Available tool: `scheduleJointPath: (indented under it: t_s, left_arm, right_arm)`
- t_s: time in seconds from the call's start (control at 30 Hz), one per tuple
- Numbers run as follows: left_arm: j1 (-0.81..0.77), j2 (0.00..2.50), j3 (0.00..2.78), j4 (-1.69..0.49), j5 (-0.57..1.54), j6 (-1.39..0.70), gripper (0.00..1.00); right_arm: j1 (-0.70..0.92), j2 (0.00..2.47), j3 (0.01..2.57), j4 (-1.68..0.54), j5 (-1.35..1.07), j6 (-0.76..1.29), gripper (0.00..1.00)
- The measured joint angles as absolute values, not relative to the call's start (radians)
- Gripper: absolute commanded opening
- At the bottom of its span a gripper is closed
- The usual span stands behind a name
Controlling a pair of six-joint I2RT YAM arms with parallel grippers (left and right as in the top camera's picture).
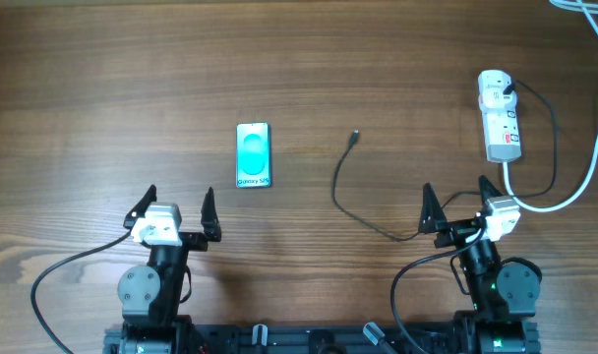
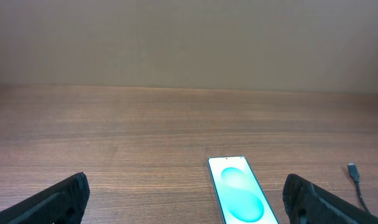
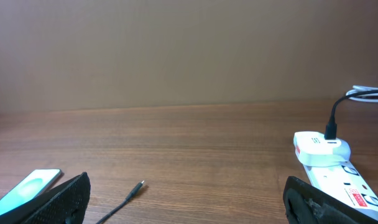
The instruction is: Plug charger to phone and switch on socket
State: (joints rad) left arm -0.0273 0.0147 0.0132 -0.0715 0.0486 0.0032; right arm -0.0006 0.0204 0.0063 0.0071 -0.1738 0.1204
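Overhead shot: the phone (image 1: 253,155) lies flat on the wooden table (image 1: 102,98), screen up and glowing turquoise. The dark text at its near end looks like "Galaxy S25", though the last bit is tiny, so don't quote me. The charger (image 1: 335,187) snakes across the middle of the table, and its connector plug (image 1: 354,137) lies loose to the right of the phone, not touching it. The socket (image 1: 500,116) sits far right with a black plug (image 1: 510,91) in its far end and a white cable (image 1: 574,197) looping beside it. It has red marks and some print, too small to read. The left gripper (image 1: 180,191) and right gripper (image 1: 455,185) both have their fingers spread wide, nothing in them, near the table's front edge.
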Motion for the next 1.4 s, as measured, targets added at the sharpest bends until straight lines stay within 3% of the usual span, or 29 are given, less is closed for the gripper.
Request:
scheduleJointPath:
  t_s: [1.4]
  left_arm:
    - [-0.025, 0.024, 0.018, 0.001, 0.042, -0.002, 1.00]
  right_arm:
    - [-0.001, 0.020, 0.006, 0.007, -0.174, 0.120, 1.00]
